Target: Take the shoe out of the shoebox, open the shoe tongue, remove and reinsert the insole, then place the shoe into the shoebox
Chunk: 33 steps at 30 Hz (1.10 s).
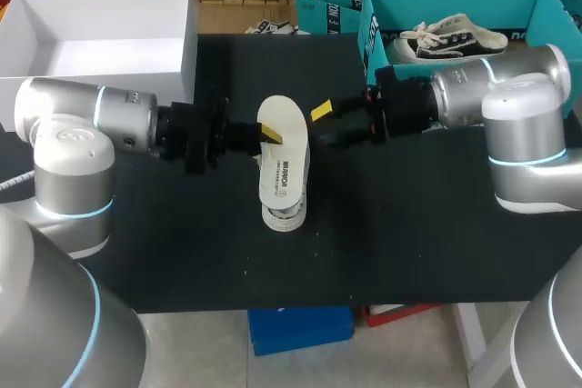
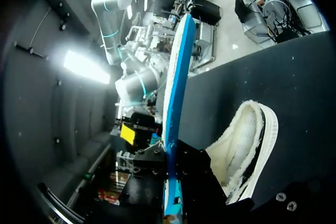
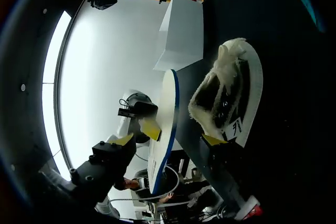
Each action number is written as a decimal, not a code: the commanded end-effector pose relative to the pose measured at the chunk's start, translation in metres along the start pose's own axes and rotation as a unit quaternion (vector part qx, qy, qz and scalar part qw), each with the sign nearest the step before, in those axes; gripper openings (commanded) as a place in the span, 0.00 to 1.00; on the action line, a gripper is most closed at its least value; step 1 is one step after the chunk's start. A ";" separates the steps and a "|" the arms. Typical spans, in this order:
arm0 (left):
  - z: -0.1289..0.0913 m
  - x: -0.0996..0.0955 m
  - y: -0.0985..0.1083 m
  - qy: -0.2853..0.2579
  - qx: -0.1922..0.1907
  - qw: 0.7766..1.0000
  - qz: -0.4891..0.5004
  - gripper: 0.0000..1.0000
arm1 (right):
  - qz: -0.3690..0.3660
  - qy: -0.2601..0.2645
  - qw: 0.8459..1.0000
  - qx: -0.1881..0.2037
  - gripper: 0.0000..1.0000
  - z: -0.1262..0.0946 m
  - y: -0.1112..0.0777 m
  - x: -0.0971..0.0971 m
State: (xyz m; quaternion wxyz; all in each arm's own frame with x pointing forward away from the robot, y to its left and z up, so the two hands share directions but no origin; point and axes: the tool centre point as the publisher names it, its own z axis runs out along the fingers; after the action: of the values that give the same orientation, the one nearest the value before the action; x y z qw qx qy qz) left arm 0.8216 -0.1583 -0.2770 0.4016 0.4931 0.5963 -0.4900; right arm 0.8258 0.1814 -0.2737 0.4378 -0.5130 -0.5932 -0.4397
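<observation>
— So, what about the left tool (image 1: 269, 134)?
— Clamped on the insole (image 1: 284, 165), just above the shoe (image 1: 285, 213) on the tabletop (image 1: 409, 224).
— And the right tool (image 1: 320, 114)?
— Spread wide just opposite, holding nothing. The white shoebox (image 1: 55, 61) stands beside the left tool.

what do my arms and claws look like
The left arm and right arm are silver-grey rounded tubes with glowing light-blue rings at the joints and black wrist sections. The left claw and right claw are black and two-fingered, with bright yellow tips.
</observation>
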 end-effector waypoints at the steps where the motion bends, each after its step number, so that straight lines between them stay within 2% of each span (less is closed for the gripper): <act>1: -0.012 0.004 -0.021 0.035 0.019 0.999 -0.032 0.00 | 0.005 -0.036 0.998 -0.048 1.00 -0.022 -0.033 0.010; 8: -0.018 0.016 -0.057 0.064 0.059 0.994 -0.071 0.00 | 0.015 -0.069 0.994 -0.088 1.00 -0.042 -0.058 0.014; 18: -0.021 0.029 -0.083 0.080 0.085 0.987 -0.107 0.00 | 0.036 -0.101 0.983 -0.151 1.00 -0.060 -0.098 0.022; 26: -0.021 0.045 -0.097 0.092 0.104 0.982 -0.125 0.00 | 0.047 -0.143 0.973 -0.174 1.00 -0.076 -0.120 0.030; 33: -0.023 0.054 -0.096 0.110 0.114 0.980 -0.123 0.00 | 0.048 -0.156 0.967 -0.197 1.00 -0.084 -0.132 0.037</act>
State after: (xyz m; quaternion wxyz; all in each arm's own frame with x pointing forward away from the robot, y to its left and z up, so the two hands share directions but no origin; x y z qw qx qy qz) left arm 0.7143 -0.1284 -0.3069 0.2140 0.5072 0.6336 -0.5437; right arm 0.7112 0.1026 -0.2347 0.2973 -0.6580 -0.5568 -0.4107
